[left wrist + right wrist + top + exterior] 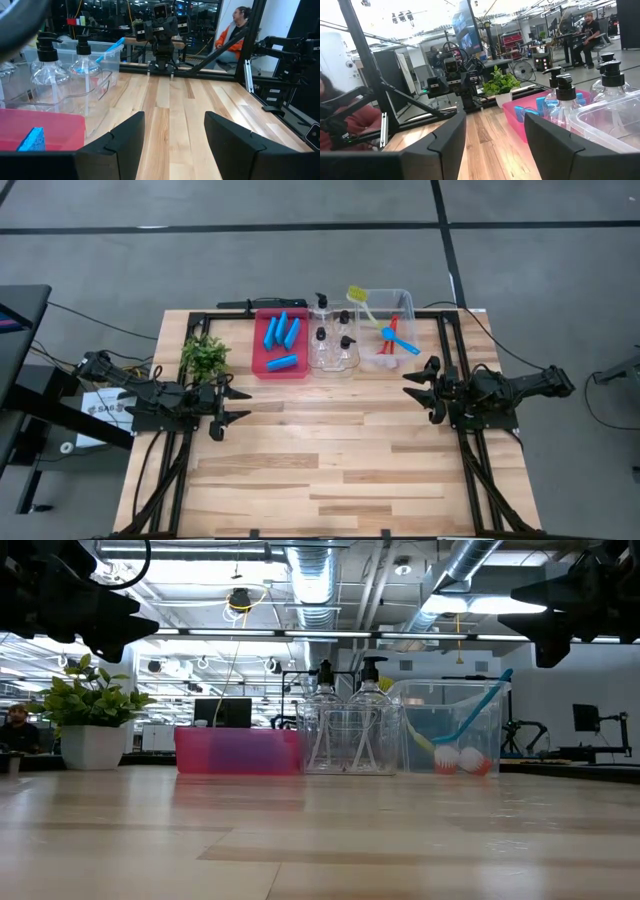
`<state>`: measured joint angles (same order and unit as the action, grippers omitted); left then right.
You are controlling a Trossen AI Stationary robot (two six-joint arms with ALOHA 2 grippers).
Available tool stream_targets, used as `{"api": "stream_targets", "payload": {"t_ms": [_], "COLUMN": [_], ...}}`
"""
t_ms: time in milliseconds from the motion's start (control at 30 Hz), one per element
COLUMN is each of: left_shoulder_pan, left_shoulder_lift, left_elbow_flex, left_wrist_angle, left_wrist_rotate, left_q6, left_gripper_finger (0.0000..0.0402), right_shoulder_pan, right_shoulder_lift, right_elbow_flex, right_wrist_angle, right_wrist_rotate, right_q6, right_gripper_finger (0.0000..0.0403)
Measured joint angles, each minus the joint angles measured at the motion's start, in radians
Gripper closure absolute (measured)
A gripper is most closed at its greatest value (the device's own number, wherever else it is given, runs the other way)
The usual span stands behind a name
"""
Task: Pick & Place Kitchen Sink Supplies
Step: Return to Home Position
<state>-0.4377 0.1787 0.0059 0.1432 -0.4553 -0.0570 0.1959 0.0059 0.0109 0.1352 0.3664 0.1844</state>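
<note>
Sponges (pixel 291 333), bottles (pixel 345 343), brushes (pixel 400 342) seen sorted, upper centre. Left gripper (pixel 240 405), right gripper (pixel 411 387) held apart, empty, mid-frame sides: job judged finished.

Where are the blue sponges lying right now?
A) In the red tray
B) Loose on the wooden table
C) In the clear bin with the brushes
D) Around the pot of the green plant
A: the high view shows all the blue sponges lying inside the red tray, with none on the bare wood or in either clear bin.
</note>
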Motion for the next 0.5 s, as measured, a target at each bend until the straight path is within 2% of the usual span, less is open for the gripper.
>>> {"api": "stream_targets", "payload": {"t_ms": [500], "left_shoulder_pan": [0.000], "left_shoulder_lift": [0.000], "left_elbow_flex": [0.000], "left_wrist_angle": [0.000], "left_wrist_rotate": [0.000], "left_q6": [0.000], "left_gripper_finger": [0.0193], "right_shoulder_pan": [0.000], "right_shoulder_lift": [0.000], "right_elbow_flex": [0.000], "right_wrist_angle": [0.000], "right_wrist_rotate": [0.000], "right_q6": [0.000], "right_gripper_finger": [0.0206]}}
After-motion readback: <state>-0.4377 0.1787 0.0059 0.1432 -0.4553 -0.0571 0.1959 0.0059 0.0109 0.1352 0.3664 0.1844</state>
